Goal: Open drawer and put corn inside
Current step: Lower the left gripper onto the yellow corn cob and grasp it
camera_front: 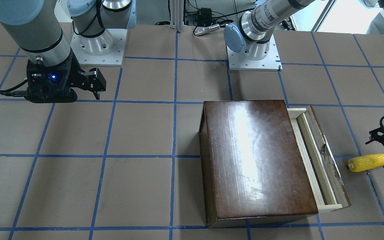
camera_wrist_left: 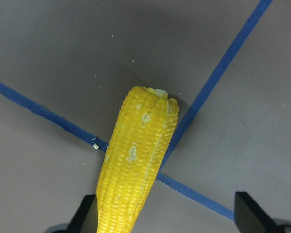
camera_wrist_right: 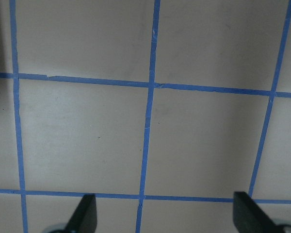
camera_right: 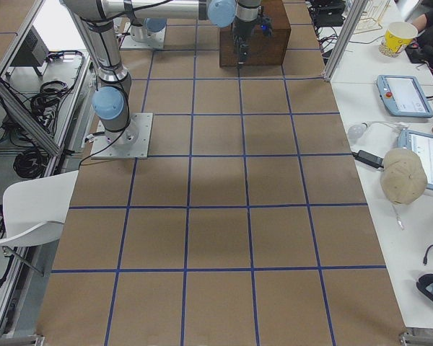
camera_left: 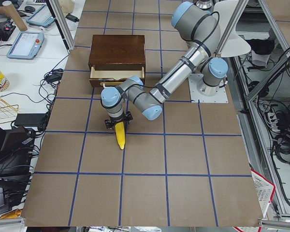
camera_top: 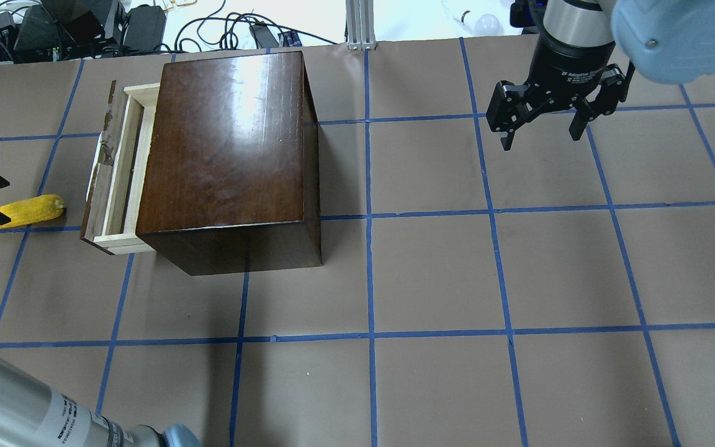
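Drawer point(camera_top: 111, 180) stands partway out of box point(camera_top: 227, 136), likely ready for loading. Corn point(camera_wrist_left: 138, 170) lies on desk point(camera_top: 432, 273) near drawer front, thin end between wide-spread fingers of left hand point(camera_wrist_left: 167, 216), not gripped; looks lined up for a grasp. Right hand point(camera_top: 540, 139) spread, empty, well apart. Corn tip cut off in wrist view; drawer mostly hidden under box.
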